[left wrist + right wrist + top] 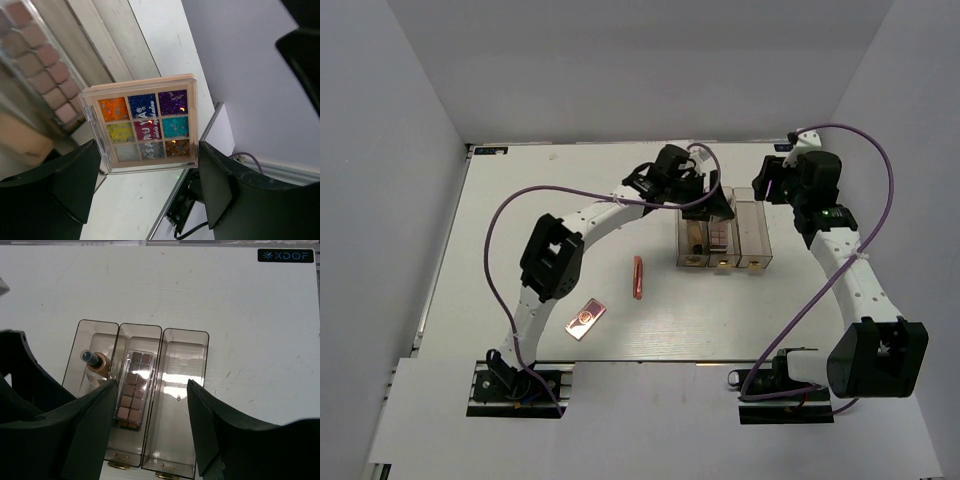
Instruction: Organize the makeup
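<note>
Over the clear box (186, 332), left gripper (148, 150) is clamped wide on the glitter palette (147, 125), so I'd tilt it edge-on and ease it into the empty end slot, while right gripper (151, 385) hangs spread with nothing in it.

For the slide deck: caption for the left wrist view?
Left end effector grips a nine-pan glitter eyeshadow palette; a nude-shade palette sits blurred behind it.

The top view looks steeply down from above and behind the arm bases (515, 385), with the whole surface (520, 220) in frame and the clear box (723, 240) right of centre. The right wrist view looks down past the right hand (152, 425) onto that box, fairly near. The left wrist view, tilted, sits very close to a glitter palette (145, 125), with the box blurred at upper left.
</note>
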`<state>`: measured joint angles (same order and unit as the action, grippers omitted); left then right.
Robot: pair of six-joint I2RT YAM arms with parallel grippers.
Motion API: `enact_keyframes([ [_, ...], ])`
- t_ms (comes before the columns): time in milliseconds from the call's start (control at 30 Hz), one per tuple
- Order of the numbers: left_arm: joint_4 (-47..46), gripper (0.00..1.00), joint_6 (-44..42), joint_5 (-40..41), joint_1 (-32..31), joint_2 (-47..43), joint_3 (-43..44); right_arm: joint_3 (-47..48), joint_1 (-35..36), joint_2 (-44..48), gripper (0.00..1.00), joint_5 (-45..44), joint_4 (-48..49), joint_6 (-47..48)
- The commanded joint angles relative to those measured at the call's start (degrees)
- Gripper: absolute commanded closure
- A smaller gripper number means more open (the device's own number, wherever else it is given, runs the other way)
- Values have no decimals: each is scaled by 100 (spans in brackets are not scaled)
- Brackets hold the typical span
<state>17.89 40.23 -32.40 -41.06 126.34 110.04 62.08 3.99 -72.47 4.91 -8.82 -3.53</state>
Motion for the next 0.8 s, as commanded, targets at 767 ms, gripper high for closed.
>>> enact_keyframes([
  [767, 355, 66, 275, 779, -456, 681, 659, -241, -513, 321, 36, 450, 372, -376],
])
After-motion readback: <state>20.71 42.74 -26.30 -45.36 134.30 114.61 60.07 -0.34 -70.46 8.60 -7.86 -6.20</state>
